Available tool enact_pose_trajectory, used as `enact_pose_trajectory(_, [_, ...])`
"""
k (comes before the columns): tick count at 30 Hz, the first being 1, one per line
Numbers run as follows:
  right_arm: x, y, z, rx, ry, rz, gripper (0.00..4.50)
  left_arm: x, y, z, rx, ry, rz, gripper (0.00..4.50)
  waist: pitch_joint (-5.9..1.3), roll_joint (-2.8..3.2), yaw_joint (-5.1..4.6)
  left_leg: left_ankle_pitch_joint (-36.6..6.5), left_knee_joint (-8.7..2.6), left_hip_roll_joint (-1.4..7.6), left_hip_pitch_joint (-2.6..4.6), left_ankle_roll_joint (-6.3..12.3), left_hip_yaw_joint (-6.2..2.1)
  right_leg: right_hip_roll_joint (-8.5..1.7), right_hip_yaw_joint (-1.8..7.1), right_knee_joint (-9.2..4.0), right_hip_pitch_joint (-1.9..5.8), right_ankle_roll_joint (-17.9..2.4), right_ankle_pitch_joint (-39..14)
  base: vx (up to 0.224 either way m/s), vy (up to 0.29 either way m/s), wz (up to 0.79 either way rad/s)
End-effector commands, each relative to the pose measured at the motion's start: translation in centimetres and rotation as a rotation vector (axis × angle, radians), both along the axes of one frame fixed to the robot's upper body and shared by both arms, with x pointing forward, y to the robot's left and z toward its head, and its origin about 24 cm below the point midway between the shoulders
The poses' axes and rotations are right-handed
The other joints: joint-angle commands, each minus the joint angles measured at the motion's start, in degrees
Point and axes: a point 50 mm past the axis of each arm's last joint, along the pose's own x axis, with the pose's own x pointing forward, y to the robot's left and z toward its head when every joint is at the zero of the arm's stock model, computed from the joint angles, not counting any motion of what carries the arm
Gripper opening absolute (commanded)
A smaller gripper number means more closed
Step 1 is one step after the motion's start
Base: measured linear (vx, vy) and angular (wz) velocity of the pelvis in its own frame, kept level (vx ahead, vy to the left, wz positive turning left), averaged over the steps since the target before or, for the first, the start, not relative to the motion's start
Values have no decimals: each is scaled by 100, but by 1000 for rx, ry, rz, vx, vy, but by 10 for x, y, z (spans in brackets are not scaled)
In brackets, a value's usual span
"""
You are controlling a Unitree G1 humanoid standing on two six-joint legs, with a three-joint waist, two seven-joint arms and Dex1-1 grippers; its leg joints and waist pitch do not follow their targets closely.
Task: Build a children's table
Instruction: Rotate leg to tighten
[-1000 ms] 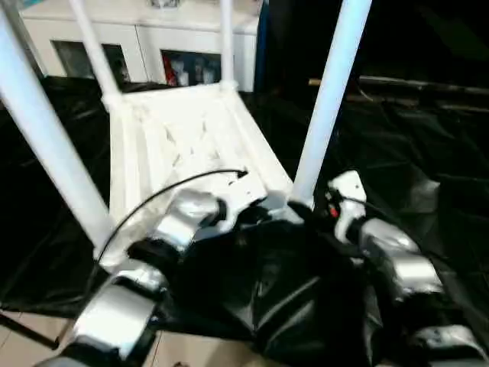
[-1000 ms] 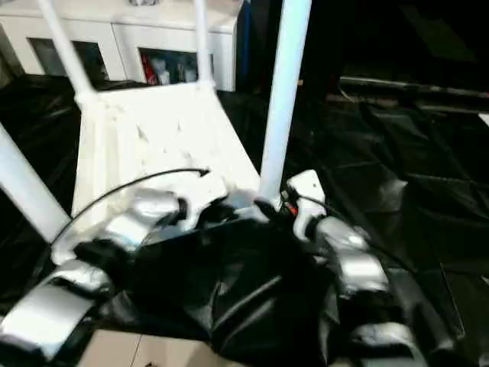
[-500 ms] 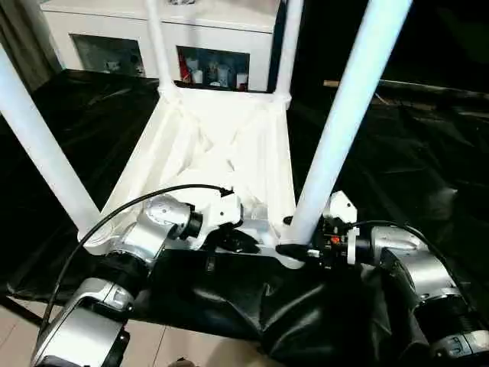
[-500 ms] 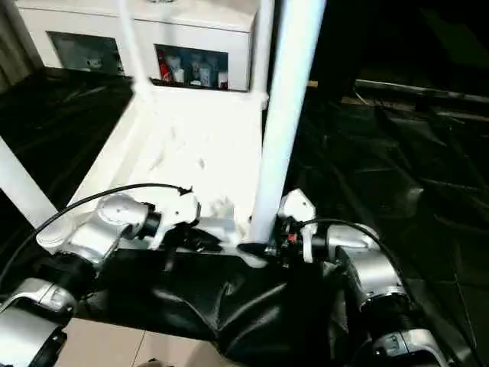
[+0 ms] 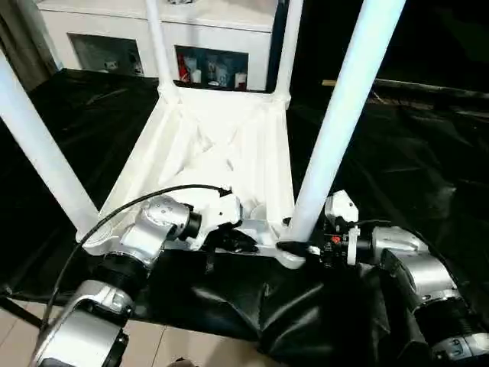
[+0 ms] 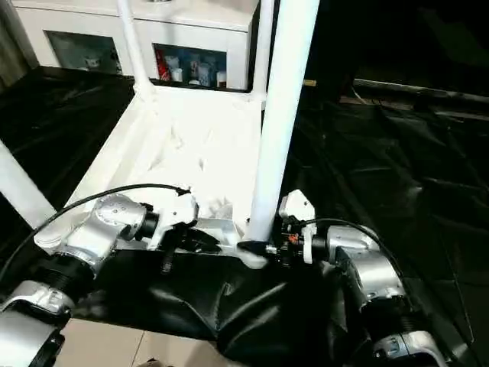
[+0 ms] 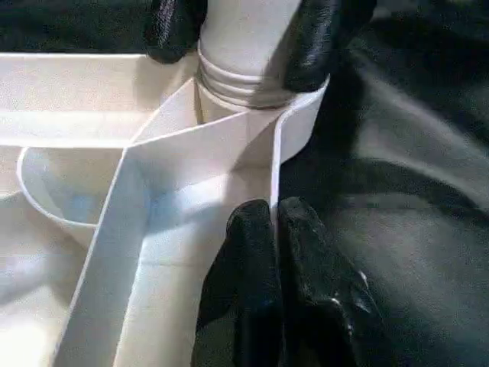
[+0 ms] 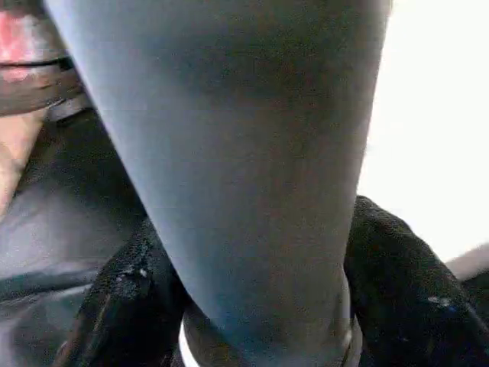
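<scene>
The children's table lies upside down, its white ribbed tabletop (image 5: 221,145) on the black drape. Its legs stand upright in the corner sockets: the near right leg (image 5: 344,107), the near left leg (image 5: 38,145) and two far legs (image 5: 157,38). My left gripper (image 7: 273,210) is shut on the thin near rim wall of the tabletop, close to the near right socket (image 7: 294,130). My right gripper (image 5: 294,246) clasps the base of the near right leg just above that socket. One black finger (image 7: 321,38) presses on each side of the leg.
The black drape (image 5: 405,153) covers the work table and hangs in folds over its near edge. A white cabinet (image 5: 214,23) with glass doors stands behind. A black cable (image 5: 114,218) arcs over my left forearm. Bare floor (image 5: 15,336) shows at the near left.
The head camera swung, shifting the whole picture. My right gripper stayed around the near right leg and narrowed around its base. The left gripper kept its hold on the rim.
</scene>
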Motion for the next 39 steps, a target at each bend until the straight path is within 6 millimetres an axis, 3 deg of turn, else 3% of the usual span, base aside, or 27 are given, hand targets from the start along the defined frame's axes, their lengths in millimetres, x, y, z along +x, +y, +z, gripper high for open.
enact_pose_trajectory(1, [2,4,-17,-49,44,-138,250,15,-8,4,-69,-60,195,0,-272,-87,-46,-1500,-404,186,98,96,-120,-468,222,-519,200,-930,-2141,0,0,0])
enact_pose_trajectory(3, [6,5,-23,-67,57,-242,250,20,-15,5,-71,-79,252,0,-277,-100,-65,-1492,-415,180,75,60,-133,-469,221,-524,219,-855,-2240,0,0,0])
enact_pose_trajectory(4, [9,7,-28,-95,62,-334,248,24,-22,6,-73,-95,299,0,-264,-41,-95,-1592,-416,174,103,41,-138,-472,234,-544,169,-799,-2376,0,0,0])
enact_pose_trajectory(6, [13,9,-33,-122,72,-437,240,27,-30,7,-82,-112,351,0,-265,-80,-153,-1672,-418,161,102,-9,-148,-454,216,-573,185,-744,-2555,0,0,0])
enact_pose_trajectory(7, [16,15,-35,-120,96,-532,240,29,-41,8,-101,-112,381,0,-264,-69,-188,-1689,-421,154,92,-1,-151,-452,213,-587,186,-711,-2611,0,0,0])
enact_pose_trajectory(11, [21,38,-31,-77,85,-533,240,24,-66,8,-122,-105,332,0,-281,-28,-210,-1627,-412,148,83,103,-146,-440,230,-592,185,-749,-2305,0,0,0])
enact_pose_trajectory(13, [22,42,-29,-69,65,-505,259,22,-68,8,-120,-101,312,0,-281,-32,-218,-1642,-417,150,71,134,-149,-439,226,-567,209,-815,-2169,0,0,0])
enact_pose_trajectory(21, [17,42,-9,17,8,-278,309,17,-50,5,-108,-59,204,0,-284,-44,-197,-1612,-416,158,79,268,-137,-453,238,-566,238,-904,-2012,0,0,0])
enact_pose_trajectory(22, [12,36,-5,6,-16,-175,309,12,-42,4,-101,-31,140,0,-294,-54,-181,-1537,-410,165,58,329,-139,-456,236,-536,266,-953,-1862,0,0,0])
enact_pose_trajectory(24, [10,31,-2,-1,-25,-125,309,9,-38,4,-98,-22,97,0,-296,-45,-181,-1422,-406,180,44,385,-127,-452,244,-512,265,-1019,-1639,0,0,0])
enact_pose_trajectory(27, [3,9,5,-24,-4,-2,309,-3,-17,2,-58,45,-56,0,-306,-28,-137,-1342,-405,202,78,391,-120,-448,240,-483,267,-1155,-1458,0,0,0])
enact_pose_trajectory(29, [-1,4,6,-43,-1,52,309,-6,-10,2,-48,78,-95,0,-312,17,-111,-1244,-407,231,82,384,-103,-421,232,-440,257,-1280,-1121,0,0,0])
enact_pose_trajectory(31, [-5,-5,8,-67,10,128,309,-10,0,1,-18,130,-133,0,-349,21,-32,-1008,-374,253,100,428,-75,-408,226,-360,254,-1459,-503,0,0,0])
enact_pose_trajectory(34, [-7,-10,10,-81,23,180,309,-11,7,3,-10,151,-143,0,-344,17,24,-897,-364,246,76,485,-74,-426,218,-314,274,-1546,-204,0,0,0])
enact_pose_trajectory(39, [-3,-10,14,-82,29,216,284,-11,9,7,-30,144,-136,0,-324,-33,17,-1027,-368,229,65,401,-74,-450,217,-362,284,-1472,-624,0,0,0])
